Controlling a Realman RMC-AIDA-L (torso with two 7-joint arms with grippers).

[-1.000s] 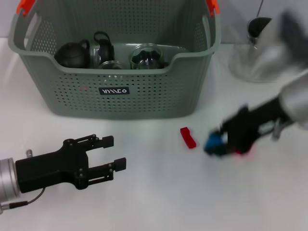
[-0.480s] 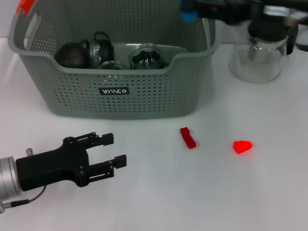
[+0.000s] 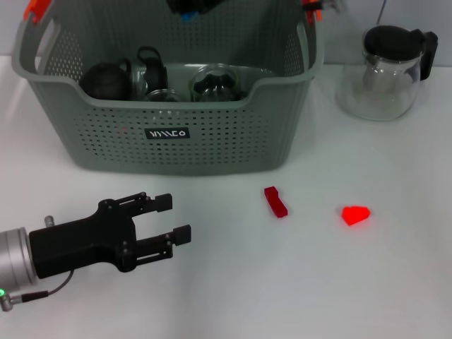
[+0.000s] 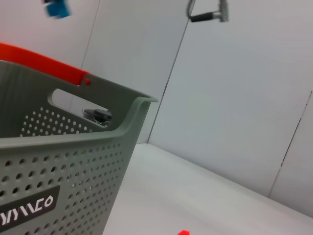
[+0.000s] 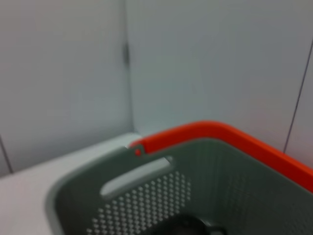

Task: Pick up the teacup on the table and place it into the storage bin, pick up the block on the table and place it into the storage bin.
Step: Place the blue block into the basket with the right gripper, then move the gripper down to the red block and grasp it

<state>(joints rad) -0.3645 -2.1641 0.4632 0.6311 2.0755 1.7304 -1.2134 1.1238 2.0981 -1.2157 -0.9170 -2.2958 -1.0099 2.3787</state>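
Note:
The grey-green storage bin (image 3: 212,152) stands at the back middle of the table; its rim and orange handle clip also show in the left wrist view (image 4: 73,142) and the right wrist view (image 5: 205,147). My right gripper (image 3: 192,8) hangs above the bin's rear middle, shut on a small blue block (image 3: 187,15), which shows high above the bin in the left wrist view (image 4: 56,9). Inside the bin a glass teacup (image 3: 212,83) sits beside a black teapot (image 3: 106,79). My left gripper (image 3: 176,217) rests open, low over the table's front left.
A red block (image 3: 275,201) and a bright red piece (image 3: 355,215) lie on the table in front of the bin's right side. A glass jug with a black lid (image 3: 388,67) stands at the back right.
My right gripper lifted the blue block from the table's right, then carried it leftward from the bin's rear right corner to above its middle. The left gripper shifted slightly.

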